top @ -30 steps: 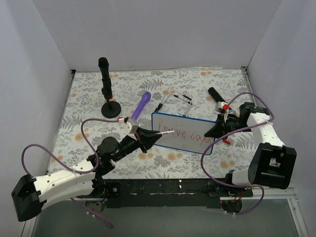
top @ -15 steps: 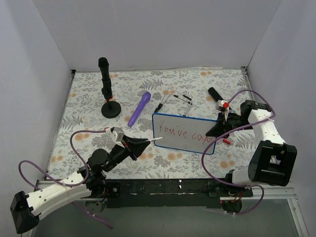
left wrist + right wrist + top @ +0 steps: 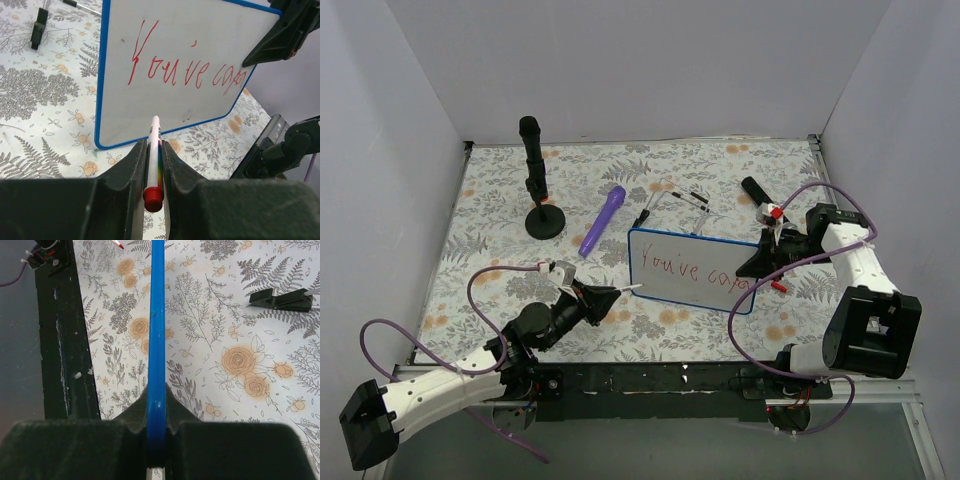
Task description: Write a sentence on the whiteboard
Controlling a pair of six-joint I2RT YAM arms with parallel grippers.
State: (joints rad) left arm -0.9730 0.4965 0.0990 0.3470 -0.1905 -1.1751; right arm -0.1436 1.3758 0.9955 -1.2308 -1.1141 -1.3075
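Floral tablecloth (image 3: 500,200), whiteboard (image 3: 700,248) centre-right of the overhead frame, red sentence (image 3: 692,272) across it; left gripper (image 3: 154,150) pinches a marker (image 3: 153,131) below, right gripper (image 3: 757,265) clamps the board's right edge.

Table (image 3: 500,200): grey fern print, orange blossoms. Far left, upright black stand (image 3: 542,218) on round base. Just right of it, purple cylinder (image 3: 604,220) lying flat. Beyond whiteboard (image 3: 670,255), 1 black clip (image 3: 643,214), 1 black-and-white pen (image 3: 690,197). Far right, 1 black bar-shaped piece (image 3: 753,188).
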